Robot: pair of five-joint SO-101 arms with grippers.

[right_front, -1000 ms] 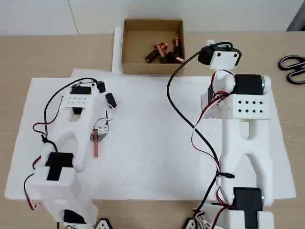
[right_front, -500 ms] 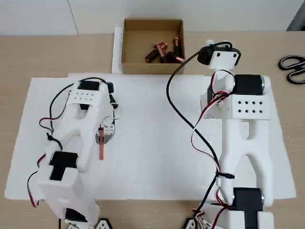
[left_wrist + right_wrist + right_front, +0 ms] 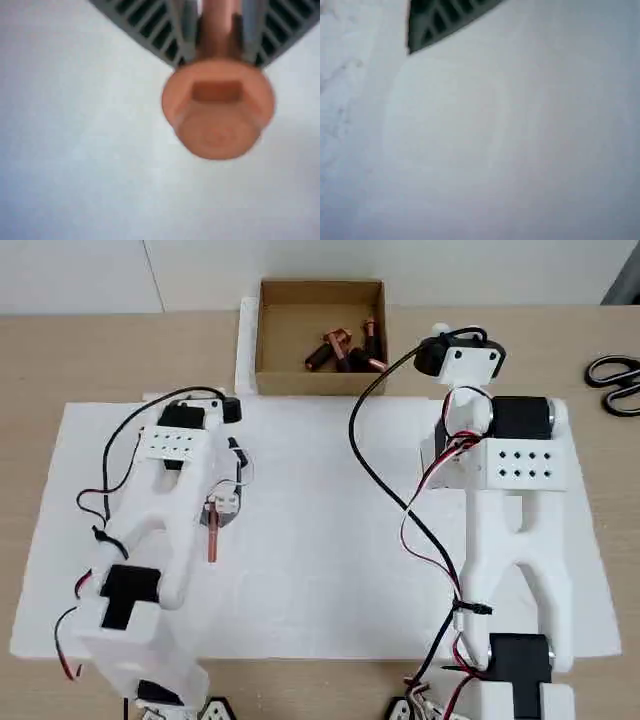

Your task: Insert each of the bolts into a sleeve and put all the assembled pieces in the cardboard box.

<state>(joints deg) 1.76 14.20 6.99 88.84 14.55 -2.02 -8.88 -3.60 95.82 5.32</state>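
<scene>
My left fingers (image 3: 150, 22) are clenched on the bolt (image 3: 217, 107), its shaft between them and its head jutting past the tips, over the white sheet (image 3: 330, 540), well apart from the box (image 3: 285, 340).

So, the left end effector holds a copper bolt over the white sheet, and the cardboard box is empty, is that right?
Not quite: the high view shows several copper pieces in the cardboard box. The left end effector does hold a copper bolt over the white sheet.
</scene>
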